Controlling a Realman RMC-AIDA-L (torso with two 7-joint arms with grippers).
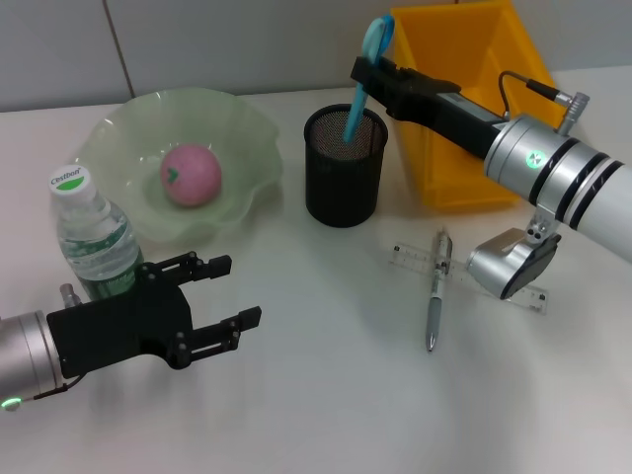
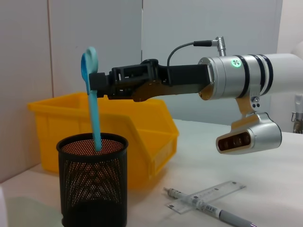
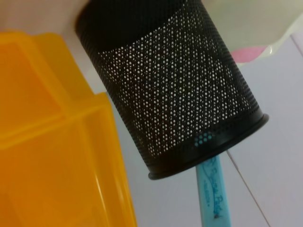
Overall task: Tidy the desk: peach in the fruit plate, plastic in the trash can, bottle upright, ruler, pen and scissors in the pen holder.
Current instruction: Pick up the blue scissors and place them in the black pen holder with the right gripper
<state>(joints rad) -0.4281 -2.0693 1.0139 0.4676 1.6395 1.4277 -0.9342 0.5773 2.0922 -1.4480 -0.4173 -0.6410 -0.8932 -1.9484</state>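
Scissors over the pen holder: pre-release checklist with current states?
1. Right gripper opening around the scissors: ok.
2. Scissors tip inside the pen holder rim: ok.
3. Tip resting on the holder's bottom: cannot tell.
4. Pen and ruler still on the table, clear of the holder: ok.
5. Left gripper open beside the upright water bottle, away from the drop: ok.

A white table (image 1: 326,415) fills most of the head view. Grey wall panels (image 1: 197,44) run along the upper edge, with what looks like a seam at upper left.
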